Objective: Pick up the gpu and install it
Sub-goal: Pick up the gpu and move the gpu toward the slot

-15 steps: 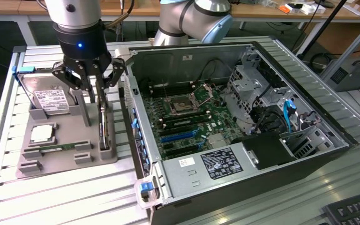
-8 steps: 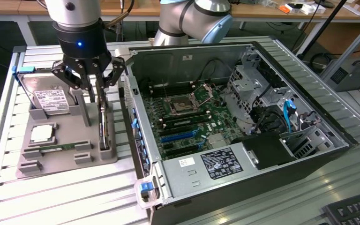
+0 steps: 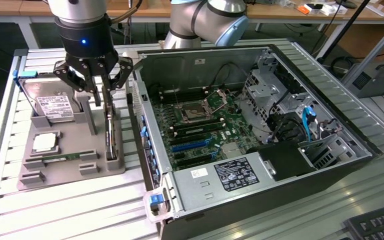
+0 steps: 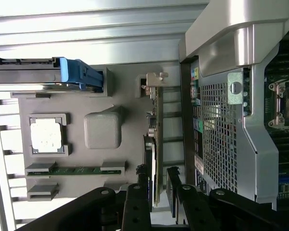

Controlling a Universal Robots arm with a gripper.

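The gpu stands on its long edge in a slot of the grey holder, beside the open computer case. It is a thin dark card with a metal bracket at its far end. My gripper grips the card's far half, one finger on each side of it. In the wrist view the gpu runs between the two black fingers. My gripper holds it there. The motherboard's blue slots lie inside the case.
The holder also carries a silver hard drive with a blue handle, a processor chip and a green RAM stick. The case's side wall rises close beside the card. A keyboard lies at the exterior view's lower right.
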